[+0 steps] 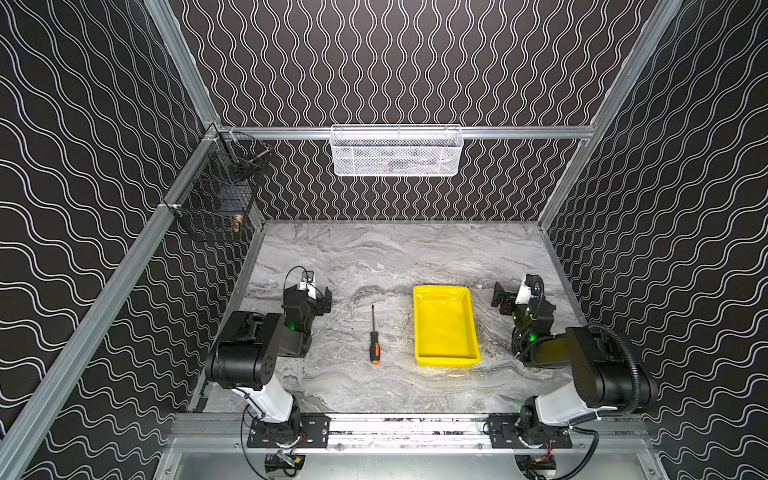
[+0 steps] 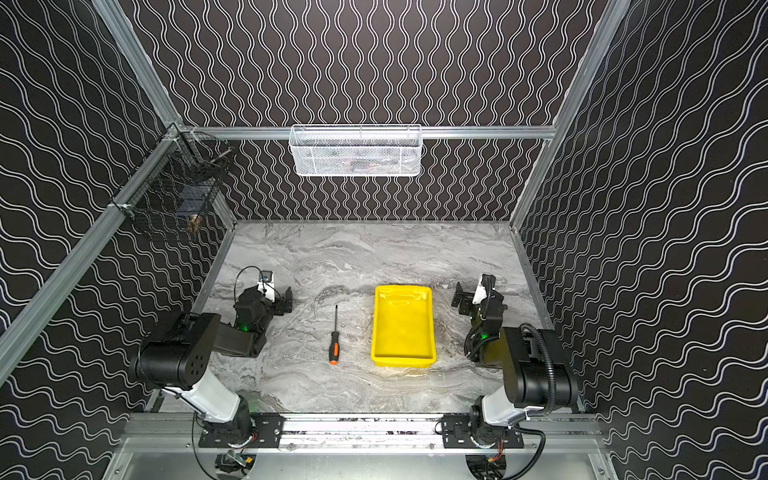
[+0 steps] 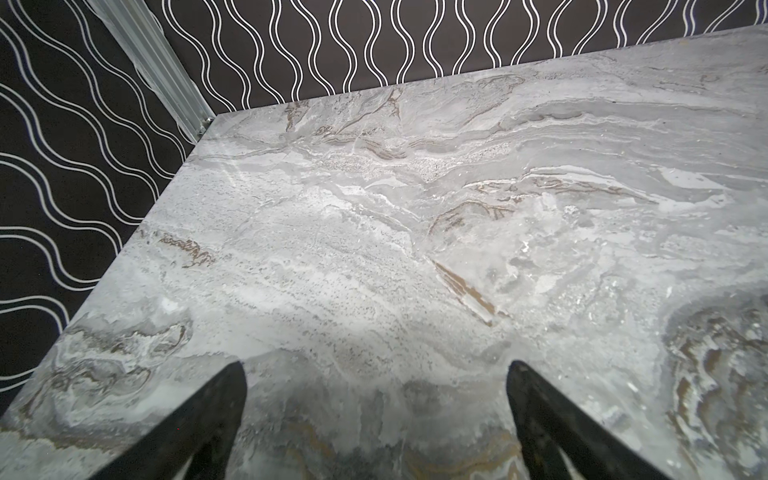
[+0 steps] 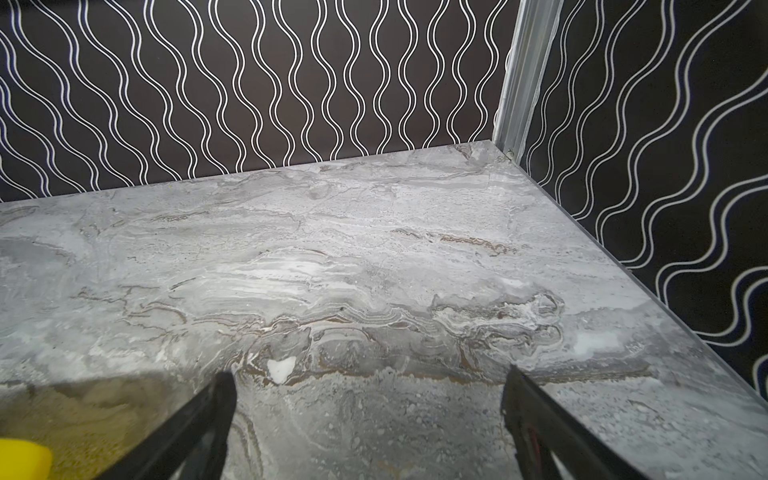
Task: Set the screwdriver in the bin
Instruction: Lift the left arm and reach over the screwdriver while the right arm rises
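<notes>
Holding the left end effector [image 3: 374,368] and the right end effector [image 4: 368,376] spread wide and empty over the tabletop [image 1: 374,249], mid-left and mid-right in both top views, leaving the screwdriver [image 1: 374,338] lying flat at lower centre, just left of the bin [image 1: 446,360], not touching it.

The screwdriver [image 1: 374,336] is lying on the table [image 1: 374,257] just left of the bin [image 1: 444,328], not touching it, with its shaft toward the back wall and its handle toward me. My left gripper [image 1: 323,300] is hovering left of the screwdriver and my right gripper [image 1: 503,301] right of the bin. A mesh basket [image 1: 396,151] is hanging on the back rail, a wire basket [image 1: 216,195] on the left rail.
</notes>
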You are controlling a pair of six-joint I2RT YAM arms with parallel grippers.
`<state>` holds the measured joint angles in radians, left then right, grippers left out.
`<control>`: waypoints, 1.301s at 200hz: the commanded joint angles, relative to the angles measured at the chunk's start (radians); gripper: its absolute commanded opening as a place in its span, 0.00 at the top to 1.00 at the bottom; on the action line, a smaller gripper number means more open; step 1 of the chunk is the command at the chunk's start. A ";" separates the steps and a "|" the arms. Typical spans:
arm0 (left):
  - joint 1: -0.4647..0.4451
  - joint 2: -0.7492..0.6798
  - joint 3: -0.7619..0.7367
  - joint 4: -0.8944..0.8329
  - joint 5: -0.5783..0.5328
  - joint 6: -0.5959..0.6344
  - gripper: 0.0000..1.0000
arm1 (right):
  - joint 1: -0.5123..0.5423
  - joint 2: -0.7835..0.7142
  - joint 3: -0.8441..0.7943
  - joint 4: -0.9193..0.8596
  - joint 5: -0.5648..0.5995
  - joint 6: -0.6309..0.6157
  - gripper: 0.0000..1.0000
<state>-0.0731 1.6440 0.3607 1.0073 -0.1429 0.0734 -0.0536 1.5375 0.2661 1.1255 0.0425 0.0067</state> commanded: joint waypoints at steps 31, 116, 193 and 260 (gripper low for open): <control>-0.074 -0.305 0.127 -0.413 -0.188 -0.084 0.01 | 0.001 -0.280 0.170 -0.522 0.020 0.076 0.01; -0.248 -0.409 0.760 -1.682 -0.046 -0.593 0.01 | 0.001 -0.477 0.596 -1.350 -0.247 0.228 0.01; -0.660 -0.404 0.574 -1.778 0.031 -0.899 0.05 | 0.001 -0.456 0.565 -1.449 -0.538 0.232 0.01; -0.749 -0.230 0.561 -1.695 0.050 -0.907 0.12 | 0.001 -0.443 0.530 -1.472 -0.538 0.198 0.01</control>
<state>-0.8181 1.3705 0.9058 -0.7223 -0.0948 -0.8326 -0.0528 1.1000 0.8028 -0.3378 -0.4835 0.2234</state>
